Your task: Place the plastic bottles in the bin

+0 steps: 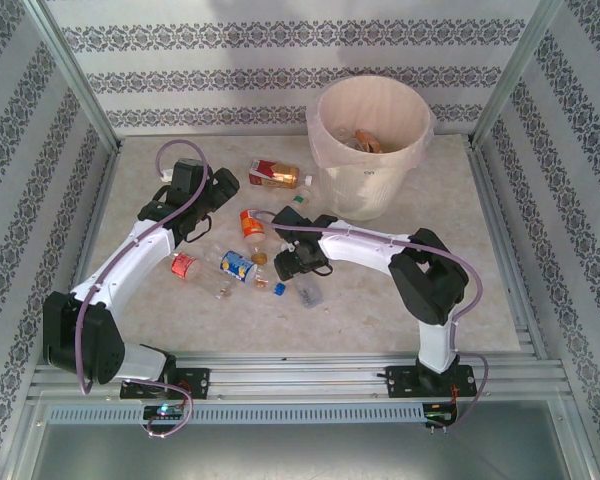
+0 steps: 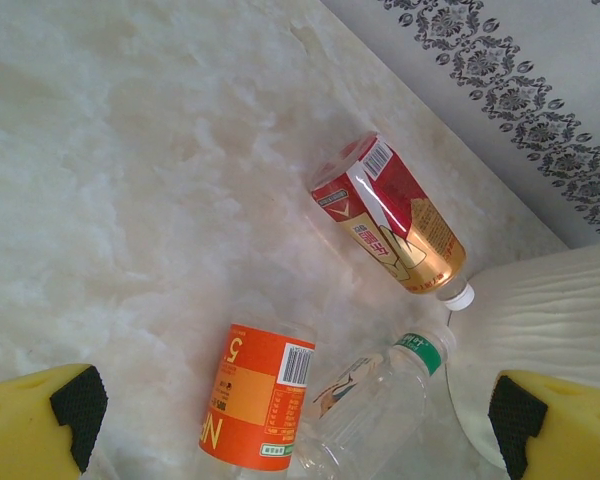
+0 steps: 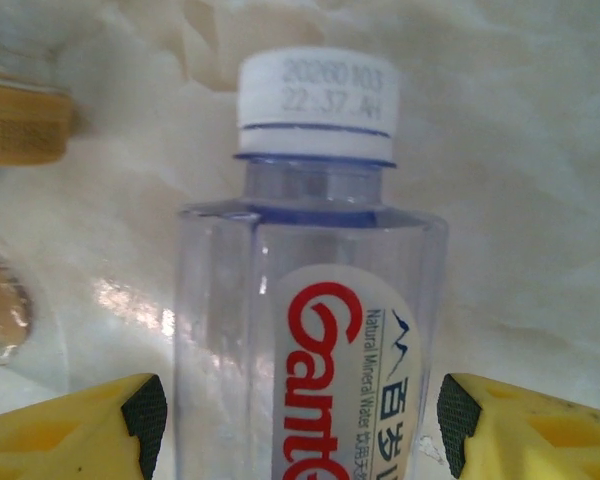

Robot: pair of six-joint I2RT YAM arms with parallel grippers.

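Down low, right gripper [image 3: 300, 420] astride bottle [image 3: 315, 290]

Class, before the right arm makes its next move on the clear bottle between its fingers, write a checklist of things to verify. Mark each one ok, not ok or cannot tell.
1. Right gripper open: ok, the jaws stand wide apart.
2. Clear plastic bottle with white cap and red lettering between them: ok, roughly centred.
3. Pads gripping the bottle: not ok, gaps show on both sides.
4. Large round cream-white plastic bin ready: ok, mouth uncovered and not full.
5. Left gripper out of the way: looks ok, open over bare table near the orange-labelled clear bottle, off to the left.
6. Underside of the bottle free: cannot tell.
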